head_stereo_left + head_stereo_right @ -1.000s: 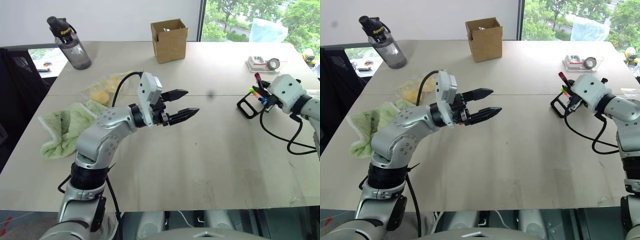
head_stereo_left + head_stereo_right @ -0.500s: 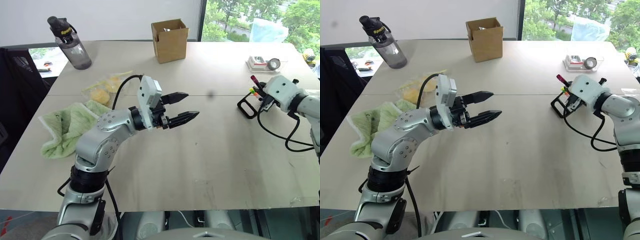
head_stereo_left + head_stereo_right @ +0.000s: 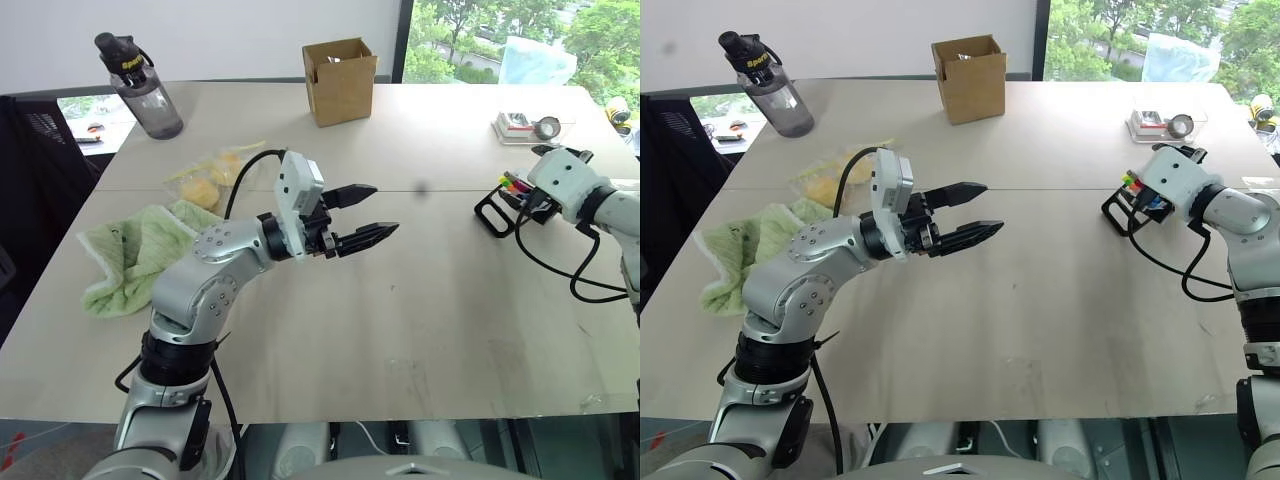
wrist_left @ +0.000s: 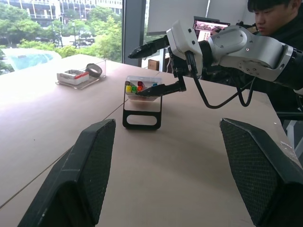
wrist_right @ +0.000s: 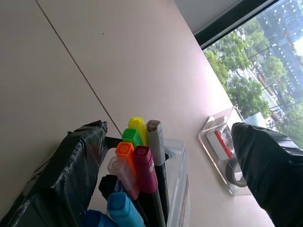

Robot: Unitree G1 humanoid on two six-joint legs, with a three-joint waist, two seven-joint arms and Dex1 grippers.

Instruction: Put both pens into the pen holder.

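The pen holder (image 3: 503,206), a black looped frame with a clear compartment (image 5: 182,170), stands at the table's right side. Both pens stand upright in it among coloured markers: the one with the pink-red end (image 5: 144,163) and the one with the light-blue cap (image 5: 124,208). My right gripper (image 4: 135,73) is open, with one finger on each side of the holder's top and nothing in its grip. Out over the middle of the table, my left gripper (image 3: 383,207) is open and empty, pointing toward the holder.
A brown cardboard box (image 3: 340,80) stands at the back centre and a dark water bottle (image 3: 140,90) at the back left. A green cloth (image 3: 135,255) and a yellow bag (image 3: 210,180) lie left. A clear tray with a metal ring (image 3: 528,125) sits behind the holder. A person (image 4: 274,19) sits beyond my right arm.
My right gripper has opened and let go of the pink-red pen, which has sunk from sticking up above the holder to standing inside it. The left arm has not moved.
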